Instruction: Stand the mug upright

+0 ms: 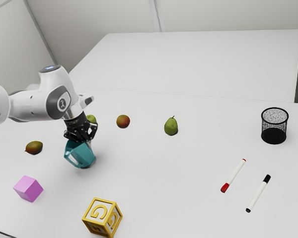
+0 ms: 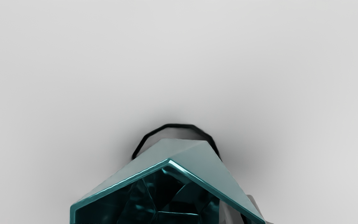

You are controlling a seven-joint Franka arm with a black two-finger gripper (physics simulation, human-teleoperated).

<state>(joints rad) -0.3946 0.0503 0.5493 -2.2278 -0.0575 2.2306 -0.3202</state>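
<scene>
The gripper point(image 1: 83, 140) is at the rim of the teal mug point(image 1: 83, 154), pointing down. Tilted, the mug has its handle toward the exterior view's left and its base low at the table; whether the base touches is unclear. From the wrist view, one finger of the gripper point(image 2: 245, 214) reaches inside the mug point(image 2: 194, 155) and the other lies against the outside, with the wall pinched between them. A dark-edged base shows beyond the faceted side.
Around the mug on the table point(image 1: 154, 183) are a pink cube point(image 1: 28, 188), a letter block point(image 1: 102, 217), a mango point(image 1: 34, 147), a red-green fruit point(image 1: 123, 121), a green fruit point(image 1: 92, 119) and a pear point(image 1: 171, 126). Farther right are two markers point(image 1: 233, 175) and a mesh cup point(image 1: 274, 135).
</scene>
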